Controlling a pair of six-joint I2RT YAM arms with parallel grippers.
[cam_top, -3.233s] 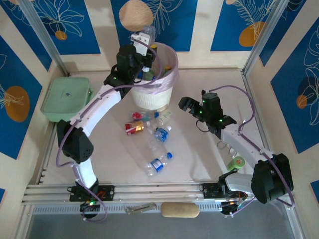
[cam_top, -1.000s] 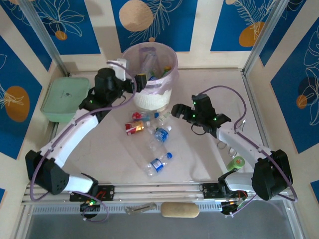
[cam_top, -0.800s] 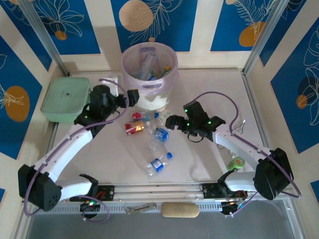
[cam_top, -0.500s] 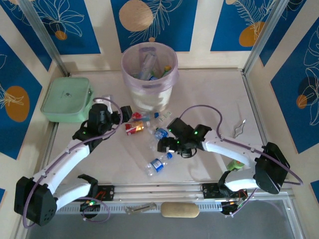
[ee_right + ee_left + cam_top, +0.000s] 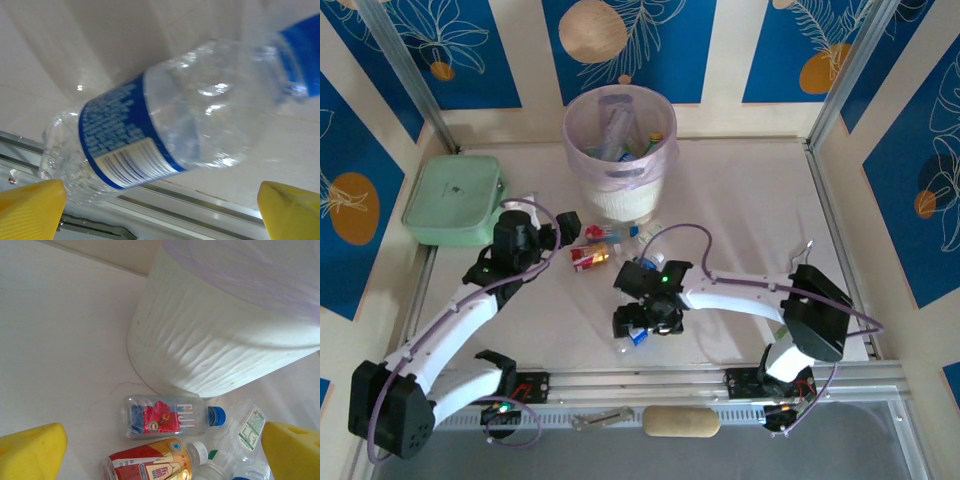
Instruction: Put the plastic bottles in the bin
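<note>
The bin point(image 5: 582, 165), white with a pink-purple liner, stands at the back and holds several bottles. More plastic bottles lie in front of it. These include a clear red-flowered one point(image 5: 601, 233) point(image 5: 167, 416), a red and gold one point(image 5: 588, 258) point(image 5: 150, 465), and clear ones point(image 5: 645, 265). My left gripper point(image 5: 565, 228) point(image 5: 160, 460) is open, raised above the table, just left of the red-labelled pair. My right gripper point(image 5: 642, 325) point(image 5: 160, 212) is open above a clear blue-labelled bottle point(image 5: 625, 345) point(image 5: 165, 130) near the front rail, its yellow fingertips point(image 5: 30, 210) on either side.
A pale-green lidded box point(image 5: 450, 198) sits at the left edge, behind my left arm. The metal front rail point(image 5: 640, 380) point(image 5: 200, 200) runs just beyond the blue-labelled bottle. The bin wall point(image 5: 215, 350) rises close behind the red-flowered bottle.
My left gripper came down from the bin to a point above the table beside the red-labelled bottles. My right gripper swept left and toward the front, over the blue-labelled bottle.
</note>
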